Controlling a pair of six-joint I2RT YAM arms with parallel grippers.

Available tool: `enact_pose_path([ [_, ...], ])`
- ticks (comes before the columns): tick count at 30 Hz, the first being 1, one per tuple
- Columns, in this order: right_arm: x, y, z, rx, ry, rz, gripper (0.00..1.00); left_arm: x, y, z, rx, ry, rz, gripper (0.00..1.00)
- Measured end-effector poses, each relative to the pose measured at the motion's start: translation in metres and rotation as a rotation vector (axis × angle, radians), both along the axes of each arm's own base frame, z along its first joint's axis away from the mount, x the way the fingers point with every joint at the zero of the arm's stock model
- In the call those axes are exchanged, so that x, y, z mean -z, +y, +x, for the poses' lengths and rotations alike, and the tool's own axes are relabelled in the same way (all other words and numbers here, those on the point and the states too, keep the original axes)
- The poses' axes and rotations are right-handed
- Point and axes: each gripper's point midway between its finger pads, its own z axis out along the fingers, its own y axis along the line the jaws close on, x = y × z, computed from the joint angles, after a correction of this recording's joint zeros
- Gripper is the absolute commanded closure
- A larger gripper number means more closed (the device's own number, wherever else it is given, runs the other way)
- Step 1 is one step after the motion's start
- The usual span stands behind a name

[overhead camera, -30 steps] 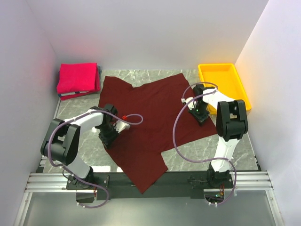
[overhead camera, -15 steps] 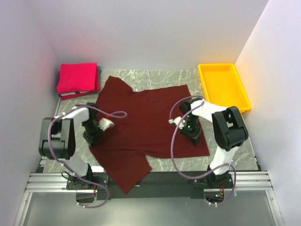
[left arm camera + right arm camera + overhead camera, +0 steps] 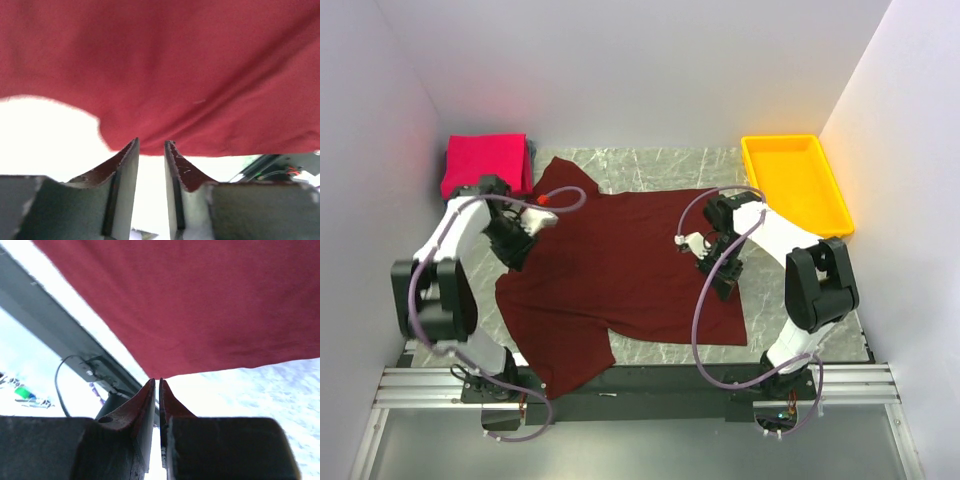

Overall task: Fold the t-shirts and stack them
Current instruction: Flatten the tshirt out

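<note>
Dark maroon cloth t-shirt [image 3: 620, 280] spread on grey marbled tabletop [image 3: 650, 165]
Yellow plastic tray [image 3: 795, 185] far right, folded bright pinkish-red t-shirt [image 3: 480, 165] far left, white walls [image 3: 650, 70] around — my left gripper [image 3: 151, 142] slightly parted at the hem, my right gripper [image 3: 157, 380] pinching it.

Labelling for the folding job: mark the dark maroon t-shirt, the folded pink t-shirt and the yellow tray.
dark maroon t-shirt [image 3: 620, 270]: top view, middle of its spread body.
folded pink t-shirt [image 3: 480, 158]: top view, its top face.
yellow tray [image 3: 798, 185]: top view, its bare floor.
</note>
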Motion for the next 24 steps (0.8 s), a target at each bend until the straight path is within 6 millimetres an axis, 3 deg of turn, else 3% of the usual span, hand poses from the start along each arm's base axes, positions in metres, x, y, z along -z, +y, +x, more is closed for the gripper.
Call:
enact_pose_path([
  [4,0.019,-0.005,0.011,0.025,-0.012,-0.052,0.87,-0.012,-0.051,-0.035,0.182,-0.05,-0.058,0.74],
  [7,0.041,-0.01,0.023,0.064,-0.002,-0.094,0.87,-0.001,-0.081,-0.072,0.301,-0.016,-0.093,0.77],
  [11,0.066,-0.033,0.04,0.149,0.011,-0.163,0.87,0.017,-0.102,-0.102,0.395,0.032,-0.103,0.79],
  [19,0.065,-0.056,0.083,0.265,-0.051,-0.2,0.87,0.051,-0.145,-0.13,0.554,0.01,-0.061,0.83],
  [24,0.062,-0.055,0.086,0.27,-0.058,-0.189,0.87,0.075,-0.161,-0.151,0.654,0.028,-0.014,0.84],
])
